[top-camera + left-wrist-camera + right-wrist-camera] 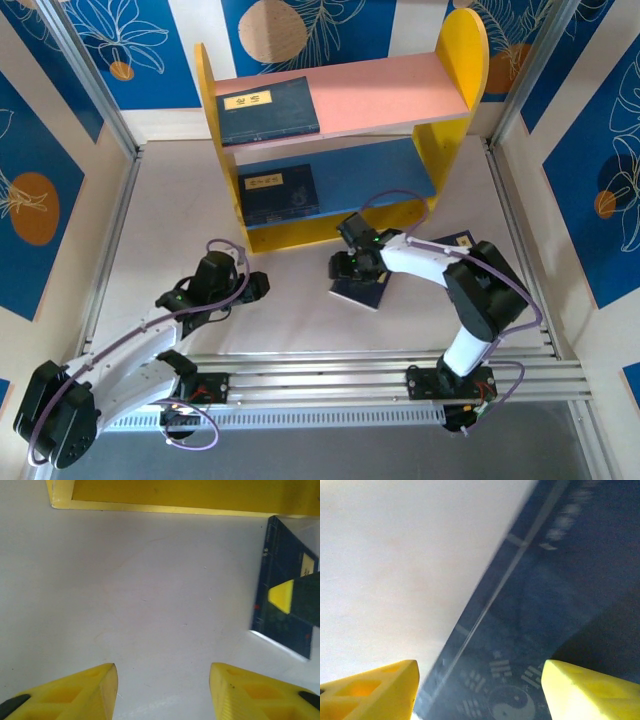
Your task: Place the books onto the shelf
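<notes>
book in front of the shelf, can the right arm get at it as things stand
Probably yes: the right arm hangs right over the book, jaws open above its cover, with nothing between them and it.

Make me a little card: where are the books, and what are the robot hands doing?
shelf: yellow sides, pink board above blue board
top book: flat on the pink board, left end
lower book: flat on the blue board, left end
table book: flat on the table before the shelf
fourth book: on the table, partly behind the right arm
right gripper: open, over the table book
left gripper: open, empty, over bare table
</notes>
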`<state>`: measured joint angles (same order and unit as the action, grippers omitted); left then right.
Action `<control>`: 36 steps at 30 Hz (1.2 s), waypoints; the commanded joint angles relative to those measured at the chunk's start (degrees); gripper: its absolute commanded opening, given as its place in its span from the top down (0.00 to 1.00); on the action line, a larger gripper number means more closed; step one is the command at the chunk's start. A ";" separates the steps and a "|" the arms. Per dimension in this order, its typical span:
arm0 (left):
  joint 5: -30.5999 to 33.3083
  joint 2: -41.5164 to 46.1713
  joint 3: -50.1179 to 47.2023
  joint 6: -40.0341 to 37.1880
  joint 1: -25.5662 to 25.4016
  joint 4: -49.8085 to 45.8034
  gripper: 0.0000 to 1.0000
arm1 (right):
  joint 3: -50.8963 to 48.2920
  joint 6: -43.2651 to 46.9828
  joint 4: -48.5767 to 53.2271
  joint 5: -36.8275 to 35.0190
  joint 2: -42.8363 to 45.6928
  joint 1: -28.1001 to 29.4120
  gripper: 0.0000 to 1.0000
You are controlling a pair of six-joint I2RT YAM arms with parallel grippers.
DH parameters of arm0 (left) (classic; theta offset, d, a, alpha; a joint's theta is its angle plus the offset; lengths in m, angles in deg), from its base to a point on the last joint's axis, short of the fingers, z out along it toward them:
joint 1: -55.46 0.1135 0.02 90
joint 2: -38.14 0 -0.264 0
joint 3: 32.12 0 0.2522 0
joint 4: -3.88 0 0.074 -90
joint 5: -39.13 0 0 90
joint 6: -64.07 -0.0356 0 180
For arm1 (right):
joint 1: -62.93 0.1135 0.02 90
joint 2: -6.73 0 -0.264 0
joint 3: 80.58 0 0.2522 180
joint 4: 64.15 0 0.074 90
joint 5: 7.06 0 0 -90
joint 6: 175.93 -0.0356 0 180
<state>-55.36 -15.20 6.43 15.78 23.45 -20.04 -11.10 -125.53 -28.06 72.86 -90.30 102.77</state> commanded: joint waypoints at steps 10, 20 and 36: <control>-2.17 -0.69 1.21 0.12 -0.60 0.98 0.49 | 4.00 -2.30 -1.58 10.85 -2.03 7.12 0.33; -4.66 -7.53 3.08 -0.32 -1.80 4.99 0.49 | -6.83 -2.16 1.56 7.17 9.70 -1.00 0.33; -2.96 -16.21 6.58 1.24 -7.48 8.76 0.51 | -9.56 -0.89 -5.24 10.15 6.71 -5.03 0.32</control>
<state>-58.75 -30.63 11.27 16.07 16.87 -12.87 -22.20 -127.04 -30.73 81.10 -81.62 98.05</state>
